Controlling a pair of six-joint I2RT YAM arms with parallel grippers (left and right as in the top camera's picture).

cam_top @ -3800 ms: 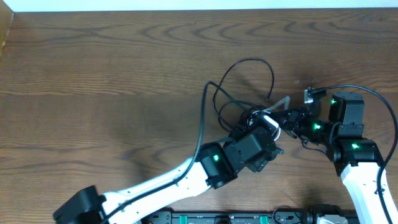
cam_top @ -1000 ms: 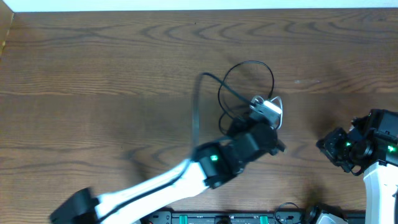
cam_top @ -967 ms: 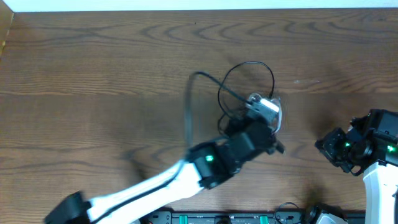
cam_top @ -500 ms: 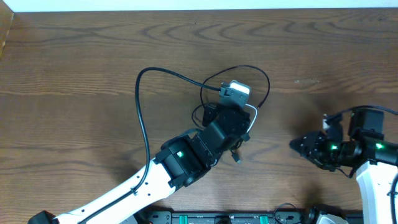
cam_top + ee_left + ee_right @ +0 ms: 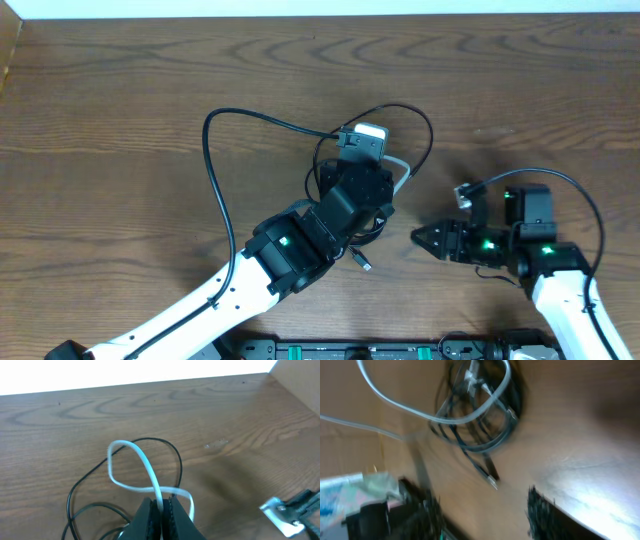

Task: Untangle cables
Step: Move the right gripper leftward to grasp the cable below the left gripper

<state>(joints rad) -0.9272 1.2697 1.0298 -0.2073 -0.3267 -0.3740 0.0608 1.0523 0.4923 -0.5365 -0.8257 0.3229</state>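
The cables lie as a tangle of thin black wires (image 5: 345, 222) in mid-table, with a small plug end (image 5: 362, 263) poking out toward the front. A black loop (image 5: 427, 135) arcs behind it. My left gripper (image 5: 383, 187) sits over the tangle, shut on the white cable (image 5: 150, 472), which rises in a loop from its closed fingertips (image 5: 160, 508). My right gripper (image 5: 420, 238) points left, just right of the tangle, jaws apart and empty. In the blurred right wrist view the gripper (image 5: 485, 512) faces the black wires (image 5: 480, 435) and the white cable (image 5: 410, 409).
The left arm's own thicker black cord (image 5: 215, 175) curves in a wide loop over the table to the left. The right arm's cord (image 5: 585, 205) arcs above its wrist. The table's far edge (image 5: 320, 17) runs along the top.
My left gripper has swung left and toward the back, keeping its hold on the white cable. My right gripper has moved left toward the tangle and opened.
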